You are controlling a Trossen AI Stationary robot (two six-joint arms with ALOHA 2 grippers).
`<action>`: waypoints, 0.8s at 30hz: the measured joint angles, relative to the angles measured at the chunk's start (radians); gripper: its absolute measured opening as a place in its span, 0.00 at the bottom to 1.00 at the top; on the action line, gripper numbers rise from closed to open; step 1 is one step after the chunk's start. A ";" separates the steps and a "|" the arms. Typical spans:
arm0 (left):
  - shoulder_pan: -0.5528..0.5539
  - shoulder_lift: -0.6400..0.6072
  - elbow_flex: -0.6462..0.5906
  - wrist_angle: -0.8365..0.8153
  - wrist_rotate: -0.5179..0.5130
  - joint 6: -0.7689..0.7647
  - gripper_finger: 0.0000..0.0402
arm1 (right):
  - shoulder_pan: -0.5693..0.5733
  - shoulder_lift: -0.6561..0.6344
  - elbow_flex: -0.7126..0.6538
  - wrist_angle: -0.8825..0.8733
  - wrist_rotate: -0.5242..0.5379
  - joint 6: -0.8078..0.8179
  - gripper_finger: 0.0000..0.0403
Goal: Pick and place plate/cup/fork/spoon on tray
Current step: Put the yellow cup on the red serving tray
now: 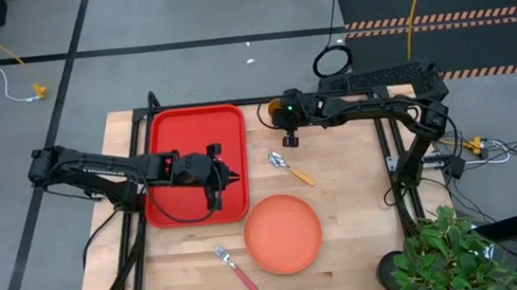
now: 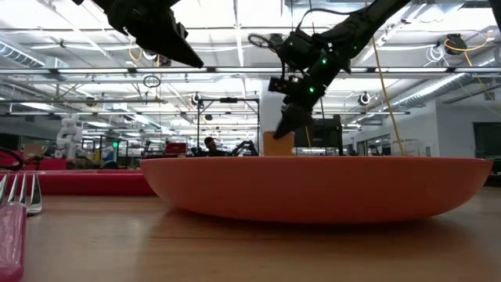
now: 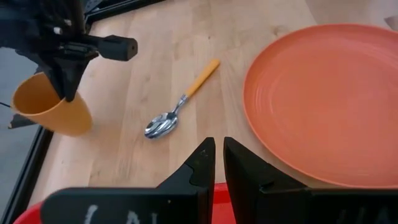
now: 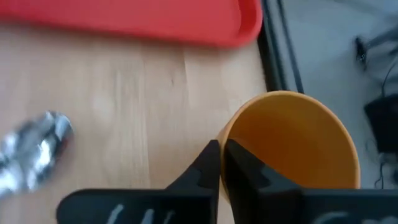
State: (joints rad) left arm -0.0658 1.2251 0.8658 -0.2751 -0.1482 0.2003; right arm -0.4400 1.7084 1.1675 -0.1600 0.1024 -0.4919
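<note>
The orange-yellow cup (image 3: 53, 109) stands by the table's far edge, right of the red tray (image 1: 191, 132); it also shows in the right wrist view (image 4: 298, 143). My right gripper (image 1: 290, 142) is shut on it. The salmon-orange plate (image 1: 283, 233) lies flat near the front edge. The orange-handled spoon (image 1: 289, 168) lies between cup and plate. The pink-red-handled fork (image 1: 235, 267) lies left of the plate. My left gripper (image 1: 233, 177) hovers shut and empty over the tray's right edge, pointing toward the spoon (image 3: 180, 109). My right gripper pinches the cup's rim (image 4: 233, 127) on the side toward the spoon, one finger (image 3: 65, 87) inside the cup and one outside. The fingers come from above, pointing down. The cup sits tilted; whether its base is on the table I cannot tell.
A black metal frame (image 1: 389, 166) runs along the table's edges. A potted green plant (image 1: 450, 255) stands at the near right corner. Bare wood shows between the tray, the spoon and the plate.
</note>
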 joint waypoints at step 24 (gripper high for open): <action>-0.021 0.000 0.000 -0.242 0.000 -0.276 0.09 | 0.083 0.029 0.221 0.293 -0.032 -0.011 0.00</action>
State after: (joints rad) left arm -0.0864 1.2251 0.8654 -0.5167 -0.1482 -0.0756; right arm -0.3567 1.7371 1.3889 0.1335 0.0706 -0.5026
